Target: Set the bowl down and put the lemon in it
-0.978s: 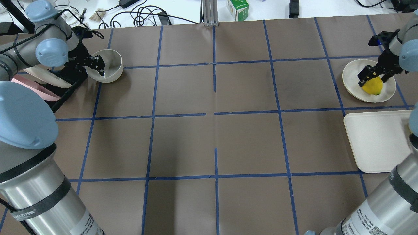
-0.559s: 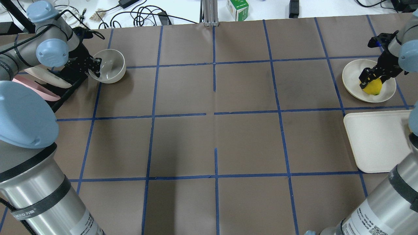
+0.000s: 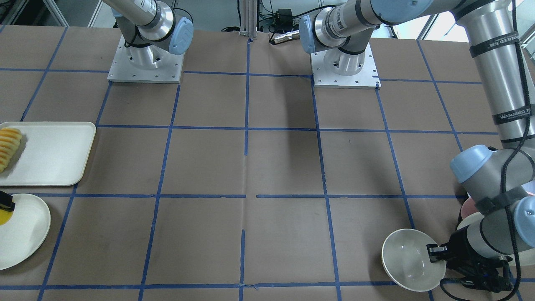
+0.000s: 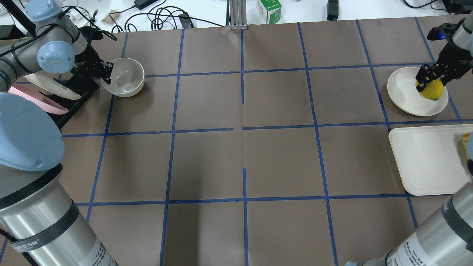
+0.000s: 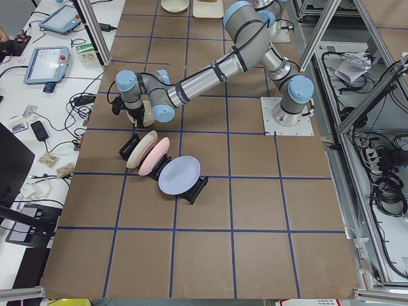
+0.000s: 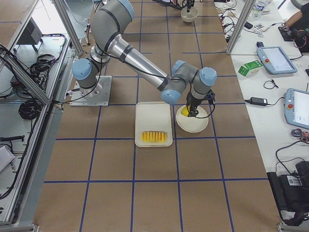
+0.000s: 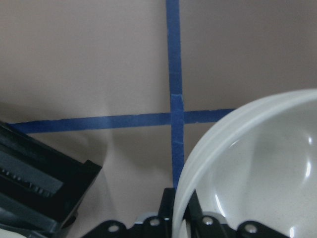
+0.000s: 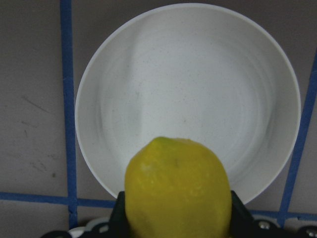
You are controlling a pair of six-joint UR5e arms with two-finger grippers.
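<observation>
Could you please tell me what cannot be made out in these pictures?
Lemon: the front-facing view's left edge cuts nearly all of it off.
Right gripper: in the right wrist view the lemon covers its fingertips.
Ridged bread roll: overhead, the right arm and the frame edge hide most.
Bowl: in the exterior left view, the left arm hides nearly all.

The left arm and right arm are silver tubes with pale-blue joint caps; the left wears black bands lettered WANJEED and a black cable. At 12 o'clock in the front-facing view, 2 square silver base plates show screws along their edges. The left gripper and right gripper are black.
</observation>
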